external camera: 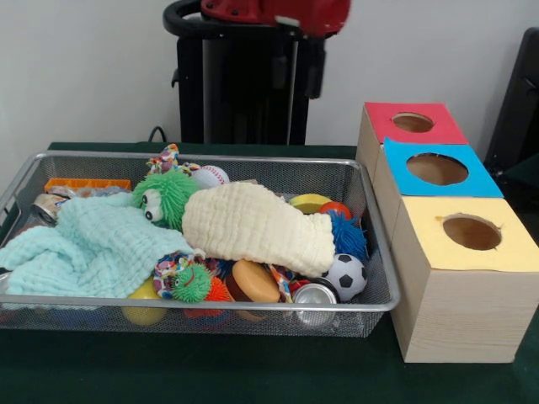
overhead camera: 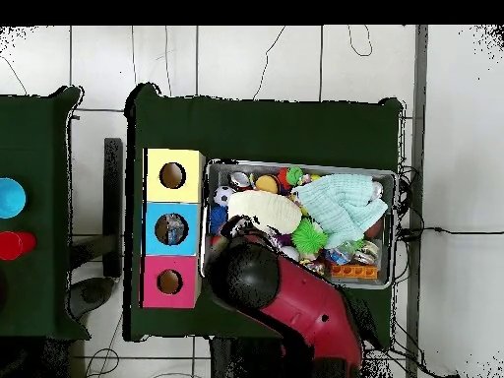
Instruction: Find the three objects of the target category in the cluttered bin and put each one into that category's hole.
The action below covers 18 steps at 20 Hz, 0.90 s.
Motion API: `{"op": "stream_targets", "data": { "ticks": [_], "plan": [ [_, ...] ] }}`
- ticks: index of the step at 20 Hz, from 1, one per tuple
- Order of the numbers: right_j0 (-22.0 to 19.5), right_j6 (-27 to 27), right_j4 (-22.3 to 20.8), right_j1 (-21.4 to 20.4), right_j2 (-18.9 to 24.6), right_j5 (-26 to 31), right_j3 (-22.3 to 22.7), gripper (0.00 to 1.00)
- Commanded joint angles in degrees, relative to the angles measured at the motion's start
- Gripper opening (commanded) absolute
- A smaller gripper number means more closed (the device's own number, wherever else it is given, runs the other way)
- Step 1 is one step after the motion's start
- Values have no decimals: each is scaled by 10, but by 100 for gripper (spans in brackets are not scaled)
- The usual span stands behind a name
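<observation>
The wire mesh bin (external camera: 194, 301) is full of toys and cloths; it also shows in the overhead view (overhead camera: 392, 226). No see-through plastic bottle shows in the bin in either view; cloths cover much of it. The blue-panelled hole (external camera: 436, 168) is the middle of three boxes to the right of the bin. In the overhead view the blue hole (overhead camera: 171, 229) has something pale inside. The red arm (overhead camera: 295, 305) reaches over the bin's near corner, and its black head hides the gripper. The front view shows only the arm's lower end (external camera: 278, 13).
A mint cloth (external camera: 93, 244) and a cream cloth (external camera: 253, 223) lie across the bin. A green fuzzy toy (external camera: 164, 198), baseball (external camera: 210, 175), soccer ball (external camera: 345, 276) and silver can (external camera: 313, 295) lie among them. Red hole (external camera: 413, 122) and yellow hole (external camera: 472, 231) flank the blue one.
</observation>
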Motion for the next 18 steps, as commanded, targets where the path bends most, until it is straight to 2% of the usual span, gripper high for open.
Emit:
{"op": "stream_targets", "data": {
  "ticks": [1, 6, 18],
  "plan": [
    [-94, -143, -77, -21, 126, -10, 57, 100],
    [-155, -147, -123, -13, 178, -10, 49, 100],
    [-260, -132, -220, 19, 277, -13, 26, 100]
  ]
}}
